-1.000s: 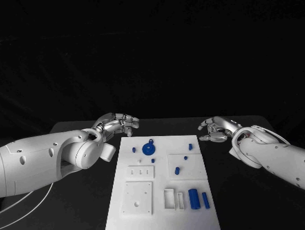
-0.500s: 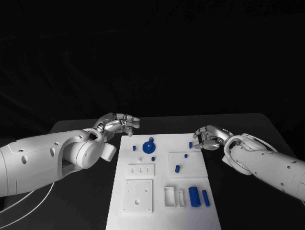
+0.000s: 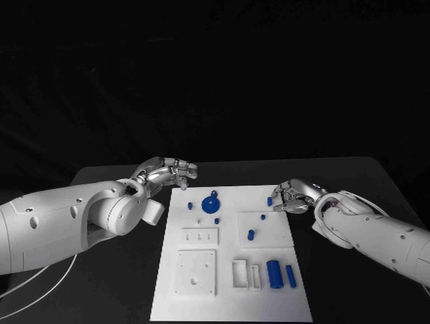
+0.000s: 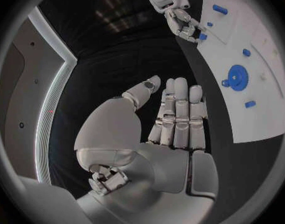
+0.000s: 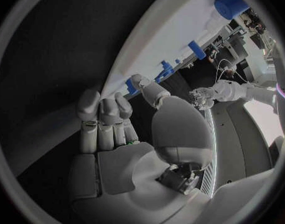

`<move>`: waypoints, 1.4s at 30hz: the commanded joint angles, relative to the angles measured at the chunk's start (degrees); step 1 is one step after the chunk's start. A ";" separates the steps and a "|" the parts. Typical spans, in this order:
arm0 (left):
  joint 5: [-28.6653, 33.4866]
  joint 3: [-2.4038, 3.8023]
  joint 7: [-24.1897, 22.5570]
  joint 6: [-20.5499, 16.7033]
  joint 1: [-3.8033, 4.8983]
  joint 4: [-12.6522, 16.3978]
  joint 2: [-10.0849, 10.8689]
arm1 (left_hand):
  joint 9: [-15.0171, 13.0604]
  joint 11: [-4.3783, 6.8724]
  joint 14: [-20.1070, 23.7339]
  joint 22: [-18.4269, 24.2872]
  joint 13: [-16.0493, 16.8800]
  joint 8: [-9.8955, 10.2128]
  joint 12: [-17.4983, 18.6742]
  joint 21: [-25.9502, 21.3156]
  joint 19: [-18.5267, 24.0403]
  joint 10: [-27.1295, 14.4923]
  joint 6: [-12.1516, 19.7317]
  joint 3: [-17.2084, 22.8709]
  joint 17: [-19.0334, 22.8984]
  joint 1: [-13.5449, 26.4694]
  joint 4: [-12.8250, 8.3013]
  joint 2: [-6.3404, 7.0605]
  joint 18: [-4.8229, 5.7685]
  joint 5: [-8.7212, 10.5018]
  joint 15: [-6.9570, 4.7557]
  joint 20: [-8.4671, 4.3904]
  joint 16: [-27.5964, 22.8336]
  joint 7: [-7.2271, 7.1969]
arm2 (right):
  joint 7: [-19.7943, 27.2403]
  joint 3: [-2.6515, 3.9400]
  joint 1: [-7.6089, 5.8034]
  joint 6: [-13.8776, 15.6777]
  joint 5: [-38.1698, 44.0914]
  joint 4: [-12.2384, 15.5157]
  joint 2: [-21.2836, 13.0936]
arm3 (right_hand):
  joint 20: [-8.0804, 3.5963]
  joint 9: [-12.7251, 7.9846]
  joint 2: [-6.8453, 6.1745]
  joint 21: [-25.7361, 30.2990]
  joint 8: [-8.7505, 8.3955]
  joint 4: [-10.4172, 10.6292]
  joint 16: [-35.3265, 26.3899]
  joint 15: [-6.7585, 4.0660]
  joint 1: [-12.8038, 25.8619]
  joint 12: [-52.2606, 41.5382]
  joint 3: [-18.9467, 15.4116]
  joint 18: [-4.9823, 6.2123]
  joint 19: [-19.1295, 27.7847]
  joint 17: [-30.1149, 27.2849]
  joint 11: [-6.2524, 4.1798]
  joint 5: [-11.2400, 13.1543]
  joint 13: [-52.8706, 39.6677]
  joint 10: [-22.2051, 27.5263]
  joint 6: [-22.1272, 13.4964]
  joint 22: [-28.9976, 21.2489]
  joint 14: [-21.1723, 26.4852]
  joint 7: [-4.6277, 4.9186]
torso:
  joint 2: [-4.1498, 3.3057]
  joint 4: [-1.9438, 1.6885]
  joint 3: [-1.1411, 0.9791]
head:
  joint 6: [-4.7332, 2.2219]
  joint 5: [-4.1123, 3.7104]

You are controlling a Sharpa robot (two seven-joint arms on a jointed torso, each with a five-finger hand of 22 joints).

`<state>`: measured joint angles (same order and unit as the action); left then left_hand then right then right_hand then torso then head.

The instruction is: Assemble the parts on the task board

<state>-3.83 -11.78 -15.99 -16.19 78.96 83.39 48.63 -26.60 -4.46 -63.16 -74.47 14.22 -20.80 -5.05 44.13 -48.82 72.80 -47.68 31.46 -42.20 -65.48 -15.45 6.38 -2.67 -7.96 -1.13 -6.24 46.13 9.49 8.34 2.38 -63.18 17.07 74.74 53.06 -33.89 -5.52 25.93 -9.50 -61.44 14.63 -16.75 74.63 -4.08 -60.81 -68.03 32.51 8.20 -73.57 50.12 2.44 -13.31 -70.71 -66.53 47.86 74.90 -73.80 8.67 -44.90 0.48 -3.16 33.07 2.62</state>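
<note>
Right hand (image 3: 291, 196) has moved in to the task board's (image 3: 225, 297) far right corner — fingers apart, empty, beside a small blue peg (image 3: 270, 200); a pick-up looks imminent.

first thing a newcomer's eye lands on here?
Probably the white task board in the middle of the black table, dotted with small blue parts; the round blue wheel-like piece near its far end stands out. Next, the right hand at the board's far right edge beside a small blue part, and the left hand off the far left corner.
</note>
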 commanded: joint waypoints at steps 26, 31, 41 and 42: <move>-0.23 0.06 -0.56 0.74 0.04 0.61 0.07 | -0.13 -0.37 0.50 0.13 0.07 0.32 0.34 0.20 0.52 -0.31 -0.28 0.31 0.10 0.54 -0.21 0.12 -0.59 0.24 -0.03 -0.51 -0.39 0.13 | 0.02 0.00 0.22 -0.05 -0.11 -0.34 1.80 | 0.25 -0.20 2.51 -0.41 1.67 0.39 -0.55 -1.01 -0.09 -0.82 2.82 6.80 -0.03 0.61 -1.24 6.31 -0.35 -0.93 4.56 0.86 -0.41 -0.99 | 0.16 0.16 0.12 | 0.68 0.43; -0.20 0.05 -0.49 0.83 0.03 0.29 -0.26 | -0.14 -0.38 0.50 0.13 0.08 0.33 0.35 0.21 0.52 -0.31 -0.28 0.32 0.10 0.56 -0.19 0.10 -0.59 0.24 -0.02 -0.51 -0.39 0.13 | -0.02 0.00 0.22 0.09 -0.09 -0.33 1.79 | 0.27 -0.30 2.74 -0.45 1.89 0.54 -0.65 -1.23 0.01 -0.83 4.39 6.80 -0.12 0.74 -1.47 8.31 -0.35 -1.07 5.35 0.85 -0.48 -1.23 | 0.09 0.22 0.13 | 0.64 0.29; -0.20 0.05 -0.48 0.84 0.03 0.37 -0.24 | -0.16 -0.39 0.50 0.15 0.10 0.34 0.36 0.22 0.53 -0.33 -0.28 0.32 0.11 0.59 -0.17 0.07 -0.58 0.25 -0.01 -0.50 -0.40 0.14 | -0.20 0.00 0.22 0.43 -0.02 -0.23 1.91 | 0.25 -0.39 2.98 -0.52 2.10 0.69 -0.76 -1.46 0.32 -0.78 6.10 6.80 -0.24 0.92 -1.70 10.00 -0.33 -1.15 6.15 0.84 -0.56 -1.46 | 0.13 0.12 0.06 | 0.81 0.22; -0.20 0.05 -0.48 0.82 0.03 0.38 -0.23 | -0.16 -0.39 0.50 0.15 0.10 0.34 0.36 0.22 0.53 -0.33 -0.28 0.32 0.11 0.59 -0.17 0.08 -0.57 0.25 -0.01 -0.50 -0.40 0.14 | -0.26 0.01 0.22 0.45 0.02 -0.22 1.92 | 0.25 -0.40 2.96 -0.53 2.10 0.71 -0.76 -1.46 0.37 -0.80 6.12 6.80 -0.24 0.93 -1.70 10.02 -0.35 -1.17 6.16 0.84 -0.56 -1.47 | 0.13 0.10 0.07 | 0.84 0.23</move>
<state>-3.92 -11.77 -15.94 -16.12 78.96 83.64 48.48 -26.69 -4.50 -63.15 -74.38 14.25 -20.80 -5.05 44.13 -48.64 72.56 -47.68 31.57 -42.16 -65.48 -15.56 6.38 -2.15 -7.97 -1.12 -6.03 45.92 9.49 8.14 2.38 -62.99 17.34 74.66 52.69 -32.04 -5.32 25.58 -6.92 -61.67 16.41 -16.04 74.22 -5.08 -60.48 -68.56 38.29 8.21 -73.78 50.99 1.11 -3.54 -71.00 -67.89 52.70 74.94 -74.40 6.12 -44.78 0.68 -3.09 33.85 2.86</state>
